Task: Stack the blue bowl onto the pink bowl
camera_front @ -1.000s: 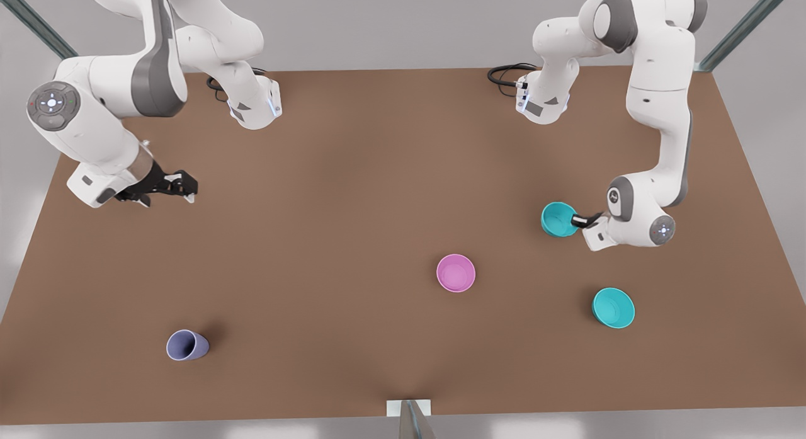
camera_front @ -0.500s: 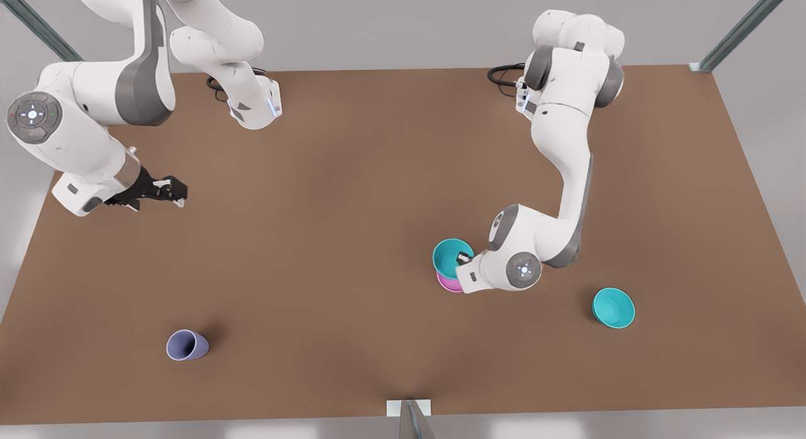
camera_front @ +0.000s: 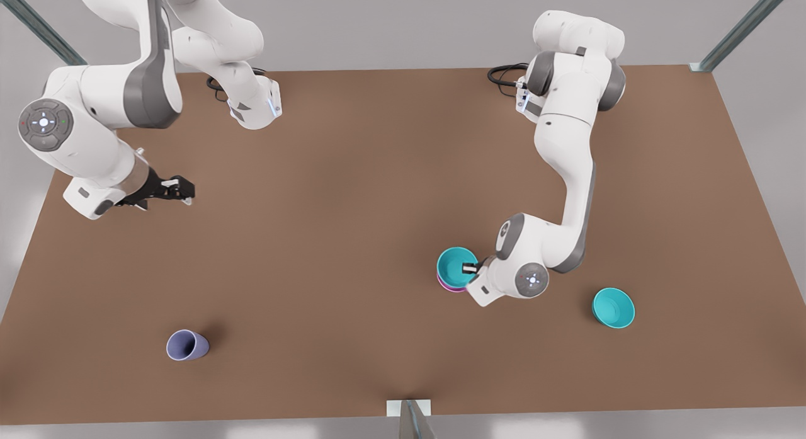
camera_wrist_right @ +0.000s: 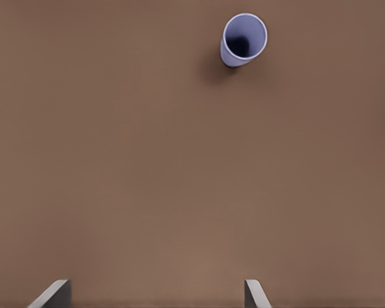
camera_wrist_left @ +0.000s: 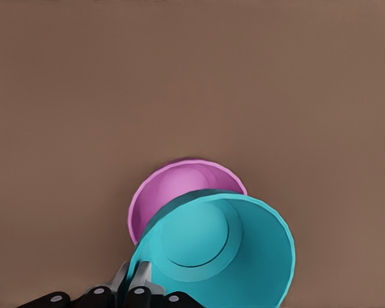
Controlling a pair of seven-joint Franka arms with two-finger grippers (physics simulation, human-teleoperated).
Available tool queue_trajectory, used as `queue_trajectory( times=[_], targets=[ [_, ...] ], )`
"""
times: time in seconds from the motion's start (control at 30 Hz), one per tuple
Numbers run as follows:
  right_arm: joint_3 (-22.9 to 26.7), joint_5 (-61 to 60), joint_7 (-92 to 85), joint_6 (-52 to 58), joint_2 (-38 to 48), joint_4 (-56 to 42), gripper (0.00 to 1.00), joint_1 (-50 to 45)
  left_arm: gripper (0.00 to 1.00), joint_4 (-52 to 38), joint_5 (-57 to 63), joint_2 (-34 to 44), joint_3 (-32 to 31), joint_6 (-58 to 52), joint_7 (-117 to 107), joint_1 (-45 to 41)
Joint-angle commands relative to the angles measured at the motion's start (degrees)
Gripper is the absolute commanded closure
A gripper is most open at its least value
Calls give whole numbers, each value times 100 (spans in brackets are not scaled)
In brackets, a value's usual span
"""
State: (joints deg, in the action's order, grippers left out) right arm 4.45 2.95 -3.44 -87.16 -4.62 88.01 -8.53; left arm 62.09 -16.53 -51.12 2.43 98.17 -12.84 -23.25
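Blue bowl [camera_front: 456, 265] is held over the pink bowl [camera_front: 448, 285], not yet nested; a thin pink crescent shows beneath it. Left end effector [camera_front: 470, 269] pinches the blue bowl's rim on the side away from the lavender cup [camera_front: 186, 345]. Judgement: placement not yet done; lining up, lowering, release and retreat remain. The bowl is not yet seated. Right end effector [camera_front: 182, 190], spread wide, waits well beyond the cup. Second teal bowl [camera_front: 613, 307] stands apart on the bench [camera_front: 352, 174].
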Motion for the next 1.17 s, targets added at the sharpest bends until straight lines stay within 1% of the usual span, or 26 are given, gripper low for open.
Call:
queue_trajectory(
  times=[0.0, 0.1, 0.5, 0.53, 0.57, 0.67, 0.7, 0.77, 0.8, 0.83, 0.9, 0.93, 1.0, 1.13],
  targets=[
    [3, -5, -61, 32, 5, -3, 0, -26, 79, -4, -43, -20, -6, 159, -1221, 14],
    [3, -13, -61, 32, 5, -3, 0, -26, 79, 84, -43, -56, -85, 132, -1239, 5],
    [3, -13, -61, 32, -4, -3, 0, -26, 79, 93, -8, -91, -85, 132, -1230, 66],
    [3, -13, -61, 32, -4, -3, 0, -26, 68, 93, -8, -100, -85, 132, -1221, 66],
    [3, -13, -61, 32, -4, -3, 0, -26, 1, 136, -8, -108, -85, 132, -1212, 66],
    [3, -13, -61, 32, -4, -3, 0, -26, 0, 268, 10, -91, -85, 124, -1212, 110],
    [3, -13, -61, 32, -4, -3, 0, -26, 0, 225, 27, -21, -67, -516, -975, 259],
    [3, -13, -61, 32, -4, -3, 0, -26, 0, 172, 1090, 866, -32, -1870, -747, 400],
    [3, -13, -61, 32, -4, -3, 0, -26, 0, 154, 1565, 1332, -23, -2407, -264, 435],
    [3, -13, -61, 32, -4, -3, 0, -26, 0, 154, 1802, 1693, -23, -2645, 114, 436],
    [3, -13, -61, 32, -4, -3, 0, -26, 0, 137, 2031, 2273, -23, -2715, 1133, 506],
    [3, -13, -61, 32, -4, -3, 0, -26, 0, 23, 2031, 2562, -50, -2724, 1143, 497],
    [3, -13, -61, 32, -4, -3, 0, -26, 0, 751, 2075, 3618, -41, -2513, 1143, 462],
    [3, -13, -61, 32, -4, -3, 0, -26, 0, 734, 2101, 3724, -6, -2724, 1134, 471]
  ],
)
